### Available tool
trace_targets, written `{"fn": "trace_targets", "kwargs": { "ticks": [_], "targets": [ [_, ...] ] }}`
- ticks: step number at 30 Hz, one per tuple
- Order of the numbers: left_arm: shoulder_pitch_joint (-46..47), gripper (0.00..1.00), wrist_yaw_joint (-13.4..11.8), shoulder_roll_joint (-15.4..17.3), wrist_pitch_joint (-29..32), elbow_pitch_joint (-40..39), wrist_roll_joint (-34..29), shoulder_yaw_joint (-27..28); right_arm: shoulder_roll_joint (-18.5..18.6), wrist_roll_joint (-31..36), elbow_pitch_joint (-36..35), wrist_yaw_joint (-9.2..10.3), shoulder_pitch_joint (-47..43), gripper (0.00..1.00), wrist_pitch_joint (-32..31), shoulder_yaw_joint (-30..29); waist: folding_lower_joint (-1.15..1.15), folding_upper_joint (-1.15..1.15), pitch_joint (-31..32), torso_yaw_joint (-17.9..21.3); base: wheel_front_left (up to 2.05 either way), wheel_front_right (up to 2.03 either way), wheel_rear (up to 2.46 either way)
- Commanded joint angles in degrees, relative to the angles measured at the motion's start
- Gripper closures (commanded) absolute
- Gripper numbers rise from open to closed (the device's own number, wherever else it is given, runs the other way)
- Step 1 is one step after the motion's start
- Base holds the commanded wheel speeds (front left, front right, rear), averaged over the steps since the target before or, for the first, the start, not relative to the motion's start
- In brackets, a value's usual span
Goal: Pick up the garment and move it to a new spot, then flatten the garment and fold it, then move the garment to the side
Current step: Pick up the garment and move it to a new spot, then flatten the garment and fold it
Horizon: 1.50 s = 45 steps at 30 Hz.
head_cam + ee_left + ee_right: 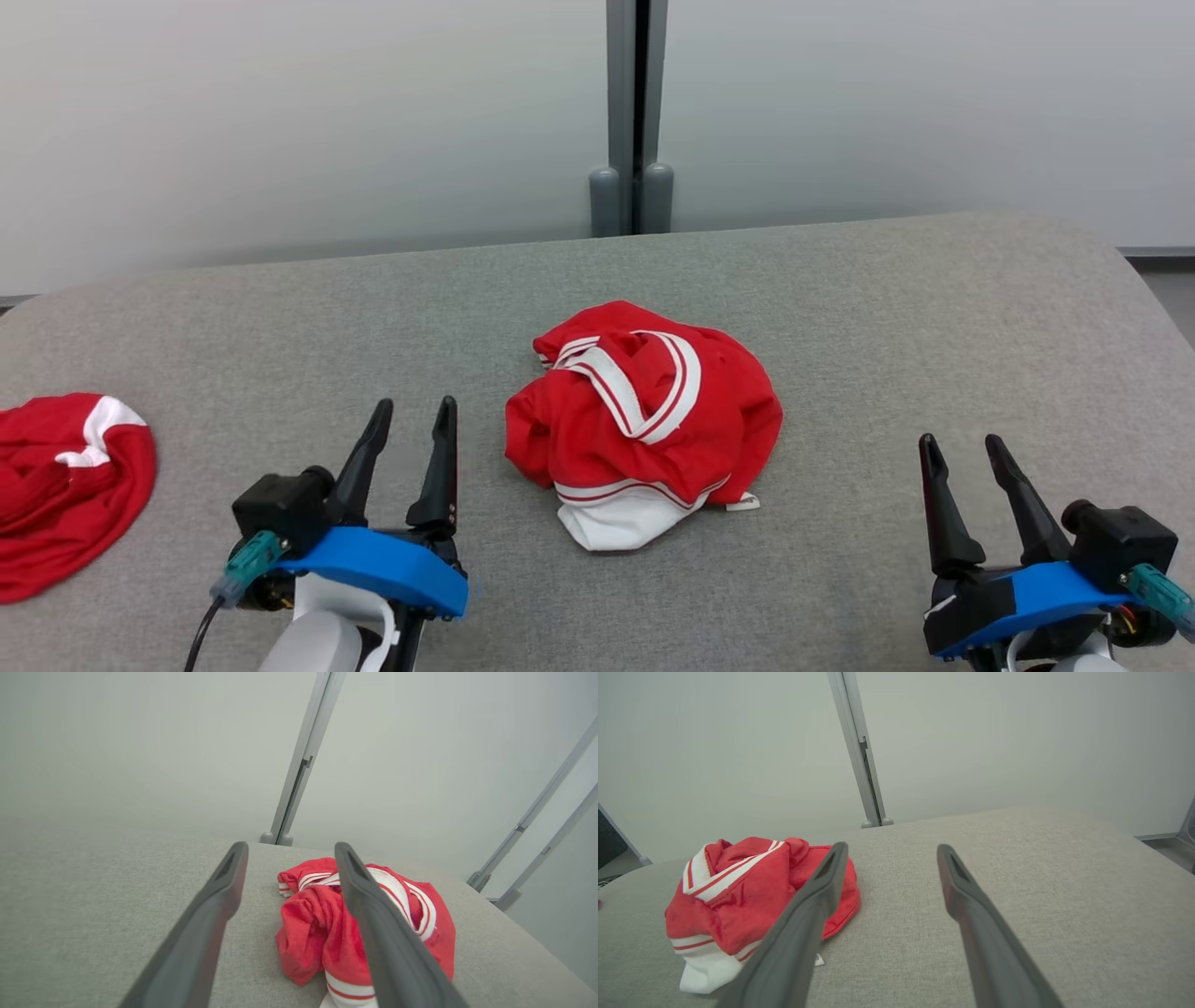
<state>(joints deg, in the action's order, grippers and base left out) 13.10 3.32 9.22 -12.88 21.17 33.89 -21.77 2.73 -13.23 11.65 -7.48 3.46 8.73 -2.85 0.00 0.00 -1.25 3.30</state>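
Red garment with white stripes on grey table

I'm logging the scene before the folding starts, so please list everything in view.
Crumpled garment: one, red with white stripes, table centre.
Second garment: one, red and white, table's left edge.
Table: one, grey fabric, under both garments.
Post: one, grey, behind the table.
Wall: one, off-white, background.
Left gripper: one, dark fingers open, lower left.
Right gripper: one, dark fingers open, lower right.
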Motion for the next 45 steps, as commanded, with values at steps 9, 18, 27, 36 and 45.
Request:
{"fn": "trace_targets", "kwargs": {
  "ticks": [9, 18, 27, 36, 45],
  "targets": [
    [-6.46, 0.0, -1.77, 0.13, -2.34, -5.49, -7.38, 7.93, 0.3, -0.86, 0.47, -0.03, -1.0, 0.0, 0.17, 0.04, 0.0, 0.0, 0.33, -3.42, 0.0, 0.0, 0.0],
    [-11.1, 0.0, -2.0, 1.42, -2.36, -4.98, -16.04, 10.62, 0.29, -0.48, 0.83, -0.03, -1.5, 0.0, -0.21, -0.31, 0.0, 0.0, 0.79, -4.79, 0.0, 0.0, 0.0],
    [-12.21, 0.0, -1.21, 1.0, -2.37, -3.42, -17.13, 11.41, 0.29, 0.11, 0.62, -0.03, -2.11, 0.0, -0.94, -1.11, 0.0, 0.0, 0.97, -5.62, 0.0, 0.0, 0.0],
    [-11.32, 0.0, -0.81, 0.55, -2.38, -3.91, -17.84, 11.99, 0.3, -0.38, 0.59, -0.03, -1.91, 0.0, -0.88, -0.85, 0.0, 0.0, 0.76, -5.63, 0.0, 0.0, 0.0],
    [-11.25, 0.0, -0.32, 0.12, -2.38, -3.56, -17.99, 12.57, 0.3, -0.6, 1.04, -0.03, -1.74, 0.0, -0.54, -0.49, 0.0, 0.0, 0.88, -5.3, 0.0, 0.0, 0.0]
  ]
}}
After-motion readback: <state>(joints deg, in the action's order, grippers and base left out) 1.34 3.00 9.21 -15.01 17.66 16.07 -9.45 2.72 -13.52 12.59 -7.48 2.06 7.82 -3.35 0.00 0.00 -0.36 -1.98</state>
